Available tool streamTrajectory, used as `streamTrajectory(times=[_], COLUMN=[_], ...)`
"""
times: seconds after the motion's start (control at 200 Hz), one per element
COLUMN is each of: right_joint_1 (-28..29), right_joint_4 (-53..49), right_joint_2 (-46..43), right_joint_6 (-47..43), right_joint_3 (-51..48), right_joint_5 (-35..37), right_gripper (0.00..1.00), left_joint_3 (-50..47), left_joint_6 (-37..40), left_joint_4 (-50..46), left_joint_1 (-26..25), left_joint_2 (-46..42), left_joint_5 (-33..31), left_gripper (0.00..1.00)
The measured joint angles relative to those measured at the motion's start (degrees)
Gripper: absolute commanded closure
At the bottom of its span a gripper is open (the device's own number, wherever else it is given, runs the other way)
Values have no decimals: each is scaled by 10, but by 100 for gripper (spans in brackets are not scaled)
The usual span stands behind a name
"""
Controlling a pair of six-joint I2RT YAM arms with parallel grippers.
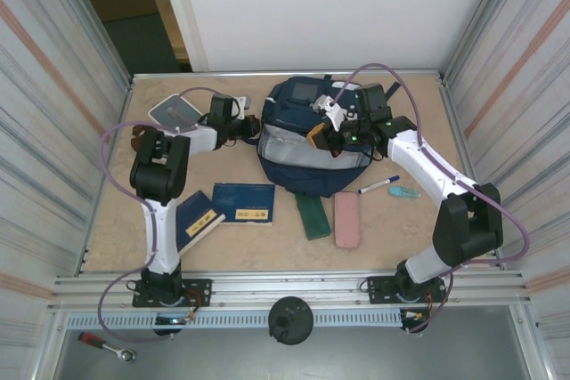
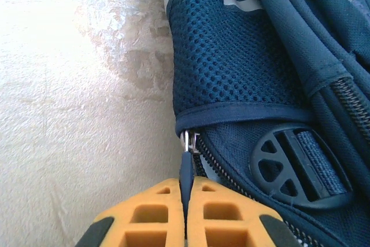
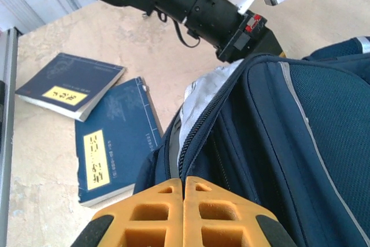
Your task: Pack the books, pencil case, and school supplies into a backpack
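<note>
The navy backpack (image 1: 307, 144) lies in the middle of the table with its main zip partly open and grey lining showing. My left gripper (image 2: 186, 188) is shut on the blue zipper pull (image 2: 186, 172) at the backpack's left side, just below the metal slider (image 2: 190, 142). My right gripper (image 3: 184, 182) is shut on the fabric edge beside the open zip (image 3: 199, 122), on top of the backpack (image 3: 289, 143). Two dark-blue books (image 1: 242, 204) (image 1: 198, 219) lie in front of the bag. A pink pencil case (image 1: 346, 218) and a white marker (image 1: 378, 186) lie at the front right.
A green flat oblong item (image 1: 313, 215) lies beside the pencil case, and a small light-blue item (image 1: 403, 191) sits right of the marker. A white-and-grey square box (image 1: 175, 113) is at the back left. Striped curtains close in both sides. A black buckle (image 2: 298, 166) sits near the left fingers.
</note>
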Motion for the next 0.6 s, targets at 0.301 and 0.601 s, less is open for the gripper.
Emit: streamTrajectory(times=[0.301,0.601], right_joint_1=[0,2], right_joint_4=[2,-7], right_joint_2=[11,72], right_joint_6=[2,2], right_joint_3=[15,87], right_joint_5=[-11,2], right_gripper=[100,100], left_joint_3=[12,-104], left_joint_6=[0,3], left_joint_4=[1,-4], left_joint_1=[3,30], left_joint_2=[6,-121], left_joint_5=[2,-9], left_gripper=[74,49])
